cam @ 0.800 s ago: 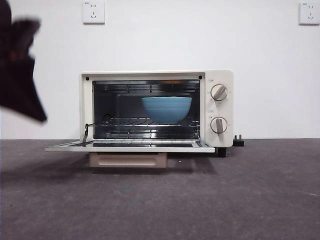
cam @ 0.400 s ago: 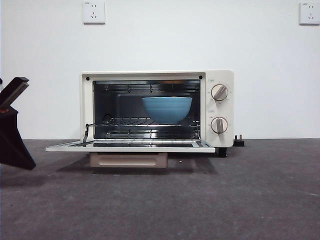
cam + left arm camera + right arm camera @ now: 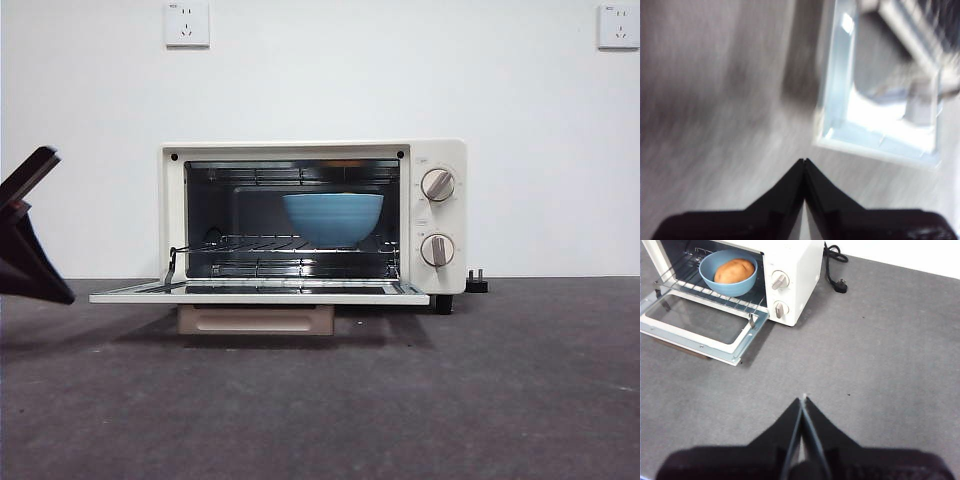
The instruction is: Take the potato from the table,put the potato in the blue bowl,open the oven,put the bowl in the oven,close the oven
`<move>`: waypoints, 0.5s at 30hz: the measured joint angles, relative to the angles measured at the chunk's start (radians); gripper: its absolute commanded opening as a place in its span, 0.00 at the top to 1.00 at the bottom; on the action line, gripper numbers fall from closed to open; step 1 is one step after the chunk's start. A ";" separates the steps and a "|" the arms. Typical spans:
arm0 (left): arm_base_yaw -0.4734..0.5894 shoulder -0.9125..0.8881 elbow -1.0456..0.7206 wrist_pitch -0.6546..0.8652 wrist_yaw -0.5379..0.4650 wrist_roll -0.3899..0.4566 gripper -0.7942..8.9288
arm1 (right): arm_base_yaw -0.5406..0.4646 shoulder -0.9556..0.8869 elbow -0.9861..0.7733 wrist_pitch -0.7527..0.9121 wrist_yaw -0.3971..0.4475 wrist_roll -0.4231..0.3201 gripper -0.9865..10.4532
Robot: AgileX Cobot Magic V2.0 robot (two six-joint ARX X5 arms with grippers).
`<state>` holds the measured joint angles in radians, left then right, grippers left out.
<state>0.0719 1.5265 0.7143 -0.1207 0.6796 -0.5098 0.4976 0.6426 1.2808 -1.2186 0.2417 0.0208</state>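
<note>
The cream-white oven (image 3: 432, 215) (image 3: 792, 267) stands with its glass door (image 3: 260, 293) (image 3: 695, 330) folded down flat. Inside on the wire rack sits the blue bowl (image 3: 333, 218) (image 3: 728, 273), and the orange-tan potato (image 3: 734, 270) lies in it, seen only from the right wrist. My left gripper (image 3: 805, 161) is shut and empty, low by the left corner of the open door (image 3: 875, 125); it shows as a dark shape at the left edge (image 3: 25, 240). My right gripper (image 3: 804, 397) is shut and empty, held back over the table (image 3: 880, 340) right of the oven.
A black power cord with plug (image 3: 836, 270) (image 3: 477, 283) lies on the table behind the oven's right side. Two wall sockets (image 3: 187, 22) (image 3: 618, 25) sit high on the white wall. The beige bar handle (image 3: 256, 320) hangs below the lowered door.
The dark left arm dropped from high at the left edge to near table height, then shifted slightly. Oven, bowl and door stayed put.
</note>
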 measured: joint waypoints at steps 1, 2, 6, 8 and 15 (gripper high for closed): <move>0.000 0.009 0.004 0.006 0.000 -0.018 0.93 | 0.000 0.000 0.000 0.000 -0.002 0.004 0.92; 0.000 0.022 0.009 0.007 0.000 -0.029 0.93 | 0.000 0.000 0.000 0.000 -0.003 0.007 0.92; 0.000 0.103 0.027 0.008 -0.005 -0.055 0.93 | 0.000 0.000 0.000 0.000 -0.003 0.014 0.92; 0.000 0.130 0.027 0.011 -0.003 -0.061 0.93 | 0.000 0.000 0.000 0.000 -0.003 0.018 0.92; 0.000 0.142 0.034 0.089 0.040 -0.102 0.93 | 0.000 0.000 0.000 0.010 -0.003 0.021 0.92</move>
<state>0.0719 1.6680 0.7479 -0.0315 0.7197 -0.6121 0.4976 0.6430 1.2808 -1.2087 0.2386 0.0418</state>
